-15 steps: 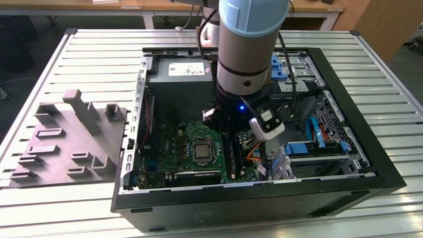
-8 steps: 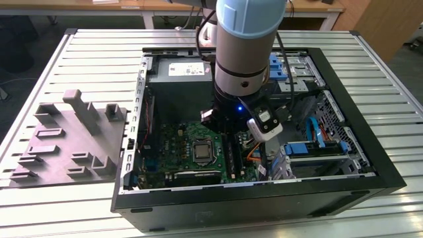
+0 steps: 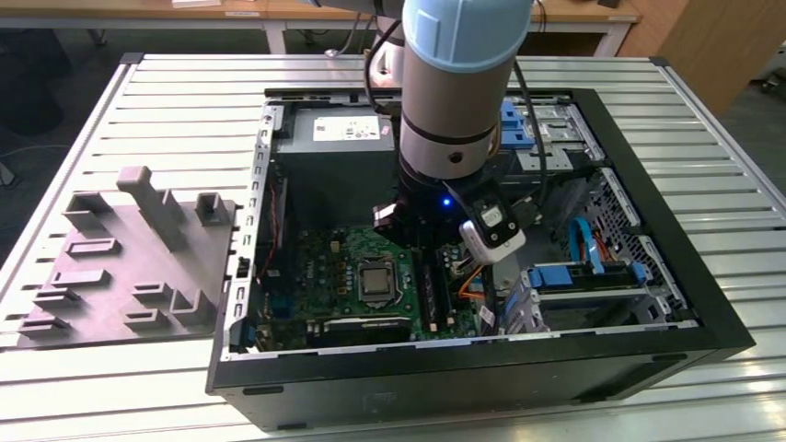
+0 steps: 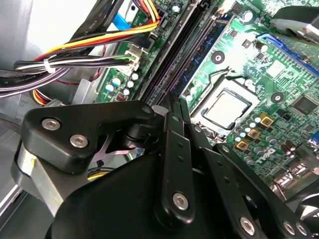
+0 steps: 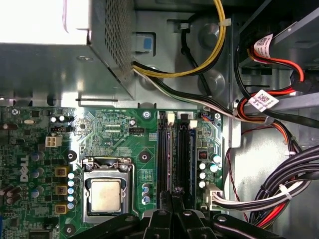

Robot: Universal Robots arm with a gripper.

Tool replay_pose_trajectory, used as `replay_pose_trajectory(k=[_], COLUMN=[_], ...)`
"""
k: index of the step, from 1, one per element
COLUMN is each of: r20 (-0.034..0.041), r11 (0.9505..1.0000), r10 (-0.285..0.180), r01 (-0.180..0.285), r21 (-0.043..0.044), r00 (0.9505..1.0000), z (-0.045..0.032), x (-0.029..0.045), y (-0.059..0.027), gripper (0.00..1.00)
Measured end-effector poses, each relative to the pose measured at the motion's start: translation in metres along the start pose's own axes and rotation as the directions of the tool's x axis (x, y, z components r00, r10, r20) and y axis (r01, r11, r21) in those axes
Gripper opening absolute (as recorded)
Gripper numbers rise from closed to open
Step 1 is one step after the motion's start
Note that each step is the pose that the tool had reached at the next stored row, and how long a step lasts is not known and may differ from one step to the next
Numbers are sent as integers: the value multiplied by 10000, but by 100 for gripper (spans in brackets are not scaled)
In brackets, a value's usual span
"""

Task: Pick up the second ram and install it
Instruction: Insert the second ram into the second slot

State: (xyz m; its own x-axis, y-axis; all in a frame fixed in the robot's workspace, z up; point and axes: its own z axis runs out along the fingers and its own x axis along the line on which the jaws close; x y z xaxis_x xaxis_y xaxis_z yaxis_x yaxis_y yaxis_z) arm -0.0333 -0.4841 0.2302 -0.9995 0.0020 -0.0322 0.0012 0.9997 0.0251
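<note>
table point(image 3: 160, 92): slatted metal top; bears the case and the tray.
computer case point(image 3: 491, 387): black tower lying on its side, open side facing up.
arm point(image 3: 455, 92): grey and pale blue; reaches straight down into the case, above the board.
tray point(image 3: 110, 276): grey moulded plastic, on the table just beside the case, at the exterior view's left.
motherboard point(image 3: 326, 267): green, flat on the case floor.
cable bundle point(image 5: 279, 184): black, white, red and yellow leads, beside the board.
processor socket point(image 5: 105, 195): silver square in a metal frame, near the slot rails.
slot rails point(image 5: 174, 149): long black parallel pair beside the socket, with white latches at one end.
gripper point(image 5: 172, 193): black linkage directly over the slot rails in the first wrist view. Its fingers point(image 4: 172, 144) are pressed together tip to tip.
second ram: place cannot be told. A strip held edge-on would be hidden by the fingertips, and nothing sets it apart from the rails below.
</note>
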Motion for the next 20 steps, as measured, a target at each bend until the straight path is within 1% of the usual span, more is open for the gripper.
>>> replay_pose_trajectory(k=[11, 20], r20=[0, 4], r11=[10000, 9999], r10=[17, 167], r01=[-17, -167], r21=[1, 7], r00=[10000, 9999], z=[11, 24], x=[0, -3], y=[0, -1], gripper=[11, 11])
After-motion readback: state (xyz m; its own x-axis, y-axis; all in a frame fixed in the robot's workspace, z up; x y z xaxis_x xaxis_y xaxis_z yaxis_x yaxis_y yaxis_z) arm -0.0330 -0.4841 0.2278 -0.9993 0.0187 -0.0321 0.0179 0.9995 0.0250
